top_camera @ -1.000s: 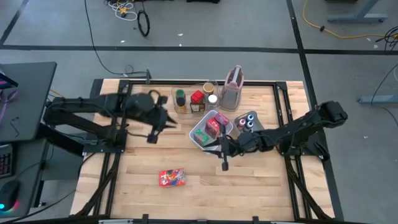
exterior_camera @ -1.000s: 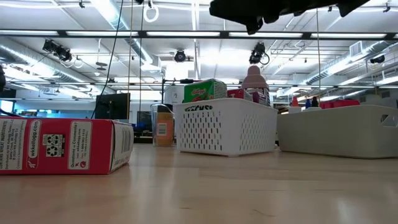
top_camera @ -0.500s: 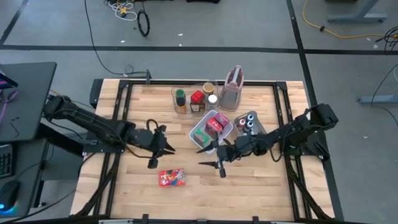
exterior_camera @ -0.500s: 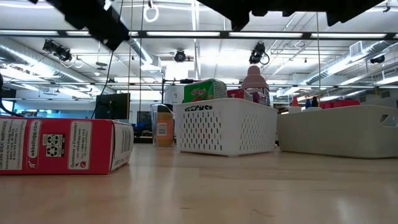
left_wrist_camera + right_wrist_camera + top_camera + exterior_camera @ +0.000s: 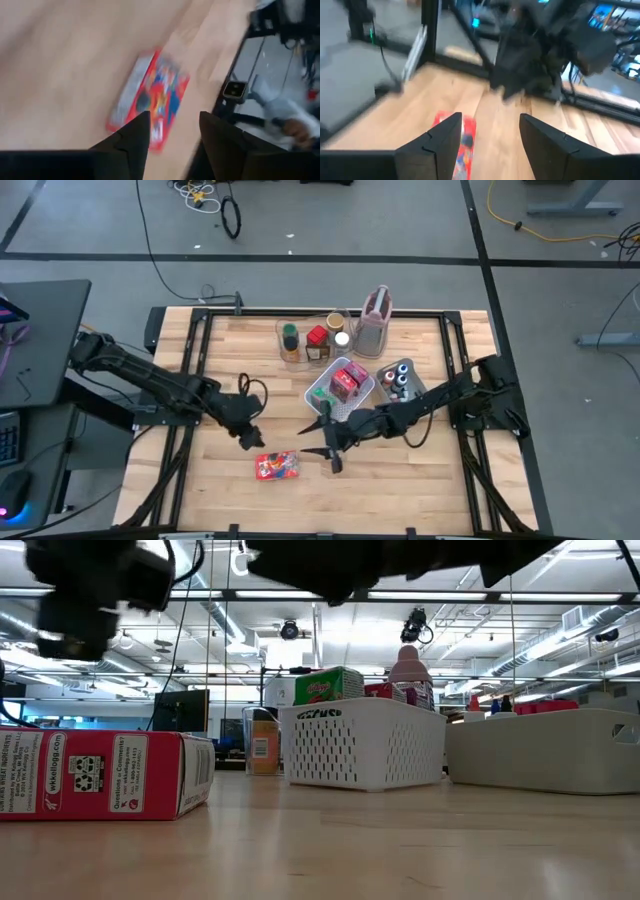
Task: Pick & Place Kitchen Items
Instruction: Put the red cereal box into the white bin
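Note:
A red packet (image 5: 277,466) lies flat on the wooden table near its front edge; the left wrist view (image 5: 150,100), the right wrist view (image 5: 457,145) and the low view (image 5: 100,775) show it too. My left gripper (image 5: 249,442) hovers open just to its left and above, the packet ahead of its fingers (image 5: 172,140). My right gripper (image 5: 322,452) hangs open to the packet's right, pointing at it (image 5: 490,137). More packets stand in the white mesh basket (image 5: 322,402), spice jars in the clear bin (image 5: 300,355), tiny bottles on the grey tray (image 5: 415,385).
A pinkish jug (image 5: 375,320) stands at the back, beside the clear bin. The basket (image 5: 365,745) and tray (image 5: 545,750) sit behind and right of the packet. Bare wood stretches along the front and at the left. Black frame rails (image 5: 180,430) border the table.
My left gripper has come down and toward the near edge, rolling as it went, and now hangs close to the red packet. My right gripper has gone toward the table's left, toward the packet, and has opened. The packet has stayed put.

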Action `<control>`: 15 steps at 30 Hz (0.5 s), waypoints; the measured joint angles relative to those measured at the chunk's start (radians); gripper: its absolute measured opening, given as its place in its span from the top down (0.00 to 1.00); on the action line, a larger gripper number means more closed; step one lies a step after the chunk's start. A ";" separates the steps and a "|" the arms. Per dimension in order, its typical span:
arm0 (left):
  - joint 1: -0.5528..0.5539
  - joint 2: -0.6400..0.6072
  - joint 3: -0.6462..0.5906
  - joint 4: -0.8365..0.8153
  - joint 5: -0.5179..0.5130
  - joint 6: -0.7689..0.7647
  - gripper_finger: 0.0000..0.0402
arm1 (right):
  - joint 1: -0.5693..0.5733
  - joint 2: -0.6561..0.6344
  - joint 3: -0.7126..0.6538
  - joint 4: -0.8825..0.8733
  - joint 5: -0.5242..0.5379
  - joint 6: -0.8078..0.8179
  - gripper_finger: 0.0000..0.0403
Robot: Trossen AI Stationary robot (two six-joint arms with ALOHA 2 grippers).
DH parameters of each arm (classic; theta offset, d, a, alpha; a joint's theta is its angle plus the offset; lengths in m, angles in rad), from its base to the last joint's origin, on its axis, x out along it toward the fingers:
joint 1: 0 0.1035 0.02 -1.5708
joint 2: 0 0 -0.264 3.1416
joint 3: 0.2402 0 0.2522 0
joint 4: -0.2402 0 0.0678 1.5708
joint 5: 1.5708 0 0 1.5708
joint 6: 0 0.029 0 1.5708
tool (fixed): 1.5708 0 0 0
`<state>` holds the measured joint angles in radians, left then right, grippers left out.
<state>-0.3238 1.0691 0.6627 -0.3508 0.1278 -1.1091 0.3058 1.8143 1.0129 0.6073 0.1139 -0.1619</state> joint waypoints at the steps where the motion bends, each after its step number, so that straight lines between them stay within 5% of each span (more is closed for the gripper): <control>1: -0.008 0.000 0.000 -0.023 0.023 -0.073 0.55 | 0.000 0.011 0.011 -0.023 0.000 -0.018 0.48; 7: -0.085 0.050 0.000 -0.049 0.099 -0.398 0.56 | -0.003 0.048 0.031 -0.043 0.000 -0.064 0.48; 15: -0.212 0.232 0.000 0.048 0.045 -0.675 0.57 | -0.009 0.041 0.032 -0.028 0.001 -0.134 0.48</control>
<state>-0.5359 1.3008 0.6624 -0.3029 0.1724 -1.7837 0.2968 1.8553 1.0444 0.5798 0.1147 -0.2955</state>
